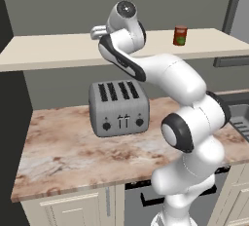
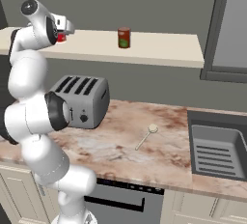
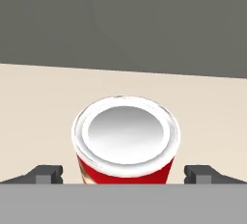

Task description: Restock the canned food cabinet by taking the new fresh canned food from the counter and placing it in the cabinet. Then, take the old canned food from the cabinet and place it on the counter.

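The arm reaches up to the cabinet (image 1: pixel 58 49), the long cream shelf board with a grey back wall above the counter (image 1: pixel 63 152). The gripper (image 3: pixel 123 174) sits at shelf level near the shelf's left end. In the hand view the two dark fingertips (image 3: pixel 46 174) stand wide apart, one on each side of the old can (image 3: pixel 125 141). The jaws are fully open and grip nothing; each tip stands clear of the can wall.

The old can stands upright on the shelf board, between the fingertips. Its silver lid with a white rim faces the hand camera, and its bright red wall with a pale label mark shows below the lid. In the right base view a small patch of the can's red shows just beside the hand.

The new can (image 1: pixel 180 35), dark red-brown with a green patch, stands upright on the same shelf, well apart from the old can, toward the shelf's right end.

On the counter a grey four-slot toaster (image 1: pixel 118 108) stands near the back edge. A pale spoon (image 2: pixel 146 136) lies on the counter between the toaster and the sink (image 2: pixel 217 150) at the counter's right end.
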